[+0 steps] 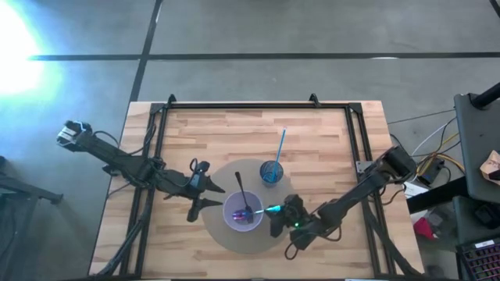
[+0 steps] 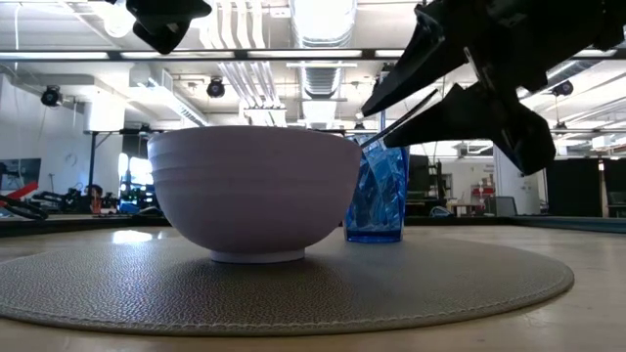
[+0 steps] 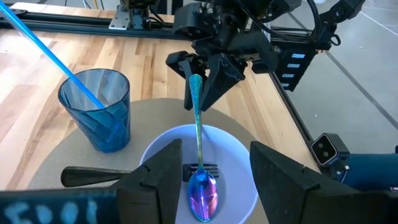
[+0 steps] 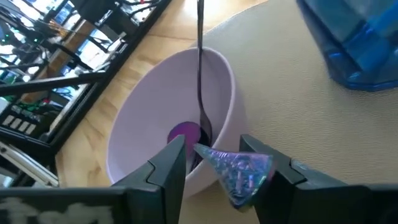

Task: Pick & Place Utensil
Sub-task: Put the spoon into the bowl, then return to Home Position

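We are working at the round mat (image 1: 226,234), where the white bowl (image 1: 243,211) is sitting near its centre. The rainbow-coloured spoon (image 3: 200,163) is lying with its scoop at the bottom of the bowl and its handle leaning out over the rim toward three o'clock. Our right gripper (image 1: 280,212) is sitting just off the bowl at three o'clock; its fingers are standing apart on either side of the handle's tip, and we cannot tell whether they are touching it. A dark fork (image 1: 242,195) is also resting in the bowl, its handle pointing to eleven o'clock. Our left gripper (image 1: 209,193) is waiting at the bowl's nine o'clock with its fingers spread and holding nothing. The blue cup (image 1: 271,172) with its straw (image 1: 280,147) is standing on the mat at one o'clock from the bowl.

We judge the spoon to be placed. The danger now is in pulling away: if a finger is dragging on the handle, the spoon could tip out or the light bowl could slide. The fork is crossing the scoop, so a nudge might shift both. A wide swing toward the cup could knock it over.
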{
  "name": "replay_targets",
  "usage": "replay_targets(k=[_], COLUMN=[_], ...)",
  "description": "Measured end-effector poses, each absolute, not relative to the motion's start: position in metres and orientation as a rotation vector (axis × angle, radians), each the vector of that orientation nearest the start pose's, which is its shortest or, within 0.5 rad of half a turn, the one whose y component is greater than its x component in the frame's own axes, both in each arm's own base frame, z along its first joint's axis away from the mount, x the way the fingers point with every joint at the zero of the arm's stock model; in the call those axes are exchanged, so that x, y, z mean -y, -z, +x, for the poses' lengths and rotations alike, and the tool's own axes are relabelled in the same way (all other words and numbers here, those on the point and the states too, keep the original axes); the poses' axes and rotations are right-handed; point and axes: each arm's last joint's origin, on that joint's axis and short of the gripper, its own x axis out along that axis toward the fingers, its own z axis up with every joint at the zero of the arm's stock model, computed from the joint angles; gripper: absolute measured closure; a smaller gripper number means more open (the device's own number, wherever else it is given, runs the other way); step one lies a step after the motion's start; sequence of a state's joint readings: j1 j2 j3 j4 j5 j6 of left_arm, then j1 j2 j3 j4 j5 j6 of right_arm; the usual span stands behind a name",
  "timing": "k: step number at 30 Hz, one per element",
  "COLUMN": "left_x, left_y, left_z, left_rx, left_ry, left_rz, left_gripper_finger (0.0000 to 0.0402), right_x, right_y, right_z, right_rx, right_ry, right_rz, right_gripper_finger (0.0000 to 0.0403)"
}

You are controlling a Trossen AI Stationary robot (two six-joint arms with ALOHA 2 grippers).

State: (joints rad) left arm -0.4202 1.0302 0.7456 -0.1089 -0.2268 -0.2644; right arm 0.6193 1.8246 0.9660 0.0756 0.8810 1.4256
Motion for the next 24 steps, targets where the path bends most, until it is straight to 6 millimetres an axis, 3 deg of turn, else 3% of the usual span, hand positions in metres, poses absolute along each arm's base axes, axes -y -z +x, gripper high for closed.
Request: replay_targets(k=[24], left_x=[0.086], left_y=[-0.282], left_z=[0.208], left_rx=[-0.393], left_ry=[0.140], left_rz=[-0.141], left_gripper_finger=[0.0223], right_x=[-0.172], right_y=[-0.187], right_z=[0.280], right_rx=[-0.303], right_ry=[0.612], right_rz=[0.786], right_gripper_finger=[0.0257])
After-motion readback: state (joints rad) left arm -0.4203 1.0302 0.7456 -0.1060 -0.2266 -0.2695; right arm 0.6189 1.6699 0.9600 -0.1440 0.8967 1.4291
